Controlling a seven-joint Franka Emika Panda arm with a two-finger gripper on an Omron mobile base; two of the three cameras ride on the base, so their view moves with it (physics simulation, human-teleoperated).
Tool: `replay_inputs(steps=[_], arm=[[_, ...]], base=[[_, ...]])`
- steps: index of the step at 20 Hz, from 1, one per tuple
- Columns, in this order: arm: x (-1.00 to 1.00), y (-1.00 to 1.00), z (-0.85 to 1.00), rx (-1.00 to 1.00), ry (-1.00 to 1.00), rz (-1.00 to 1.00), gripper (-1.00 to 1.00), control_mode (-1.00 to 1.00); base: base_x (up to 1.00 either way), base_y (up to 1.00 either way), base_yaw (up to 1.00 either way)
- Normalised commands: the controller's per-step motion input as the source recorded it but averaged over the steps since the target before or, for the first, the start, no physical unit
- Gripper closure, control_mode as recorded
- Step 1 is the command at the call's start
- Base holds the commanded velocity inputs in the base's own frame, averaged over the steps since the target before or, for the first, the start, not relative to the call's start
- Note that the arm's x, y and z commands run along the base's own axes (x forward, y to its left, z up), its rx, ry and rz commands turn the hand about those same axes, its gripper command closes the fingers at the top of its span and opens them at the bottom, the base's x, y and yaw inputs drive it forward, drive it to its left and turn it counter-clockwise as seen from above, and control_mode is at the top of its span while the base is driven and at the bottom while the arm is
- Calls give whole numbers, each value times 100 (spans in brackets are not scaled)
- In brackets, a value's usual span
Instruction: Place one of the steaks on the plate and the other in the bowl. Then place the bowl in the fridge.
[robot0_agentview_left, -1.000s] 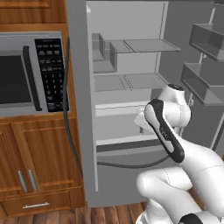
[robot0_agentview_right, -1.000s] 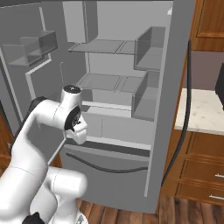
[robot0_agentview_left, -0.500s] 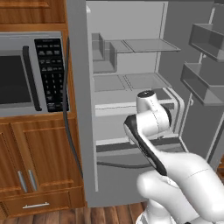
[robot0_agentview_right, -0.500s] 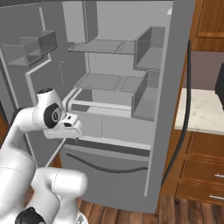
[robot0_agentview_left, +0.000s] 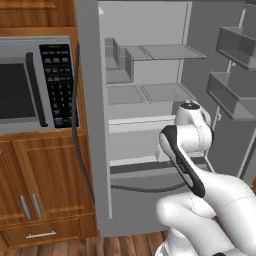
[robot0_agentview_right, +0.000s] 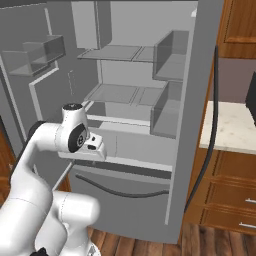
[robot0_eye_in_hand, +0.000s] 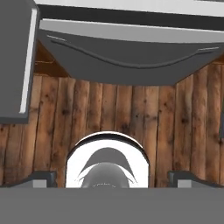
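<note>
The fridge (robot0_agentview_right: 150, 125) stands open, pale shelves bare, door bins at ten o'clock. The white arm (robot0_agentview_right: 55, 150) bends up from seven o'clock before its lower drawer. A pale tabletop (robot0_agentview_right: 230, 132) sits at three o'clock.

Glossy white rounded arm (robot0_agentview_left: 210, 195); black curved joint band; dark fingers (robot0_eye_in_hand: 41, 178).

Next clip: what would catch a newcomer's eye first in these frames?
The fridge stands wide open straight ahead, with pale shelves, and door bins on the swung-out door at the right of the left base view. The white arm is folded up in front of its lower part, and in the hand view the open gripper looks down at the wooden floor. A microwave with a black keypad sits in the wood cabinets left of the fridge.
</note>
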Motion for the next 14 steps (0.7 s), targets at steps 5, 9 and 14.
replay_inputs(steps=[5,9,14], arm=[[8,14,0,7,0,-11,-100,-100],[-2,0,0,0,0,-11,-100,-100],[-1,1,0,0,0,0,-100,-100]], base=[[0,0,0],[0,0,0],[0,0,0]])
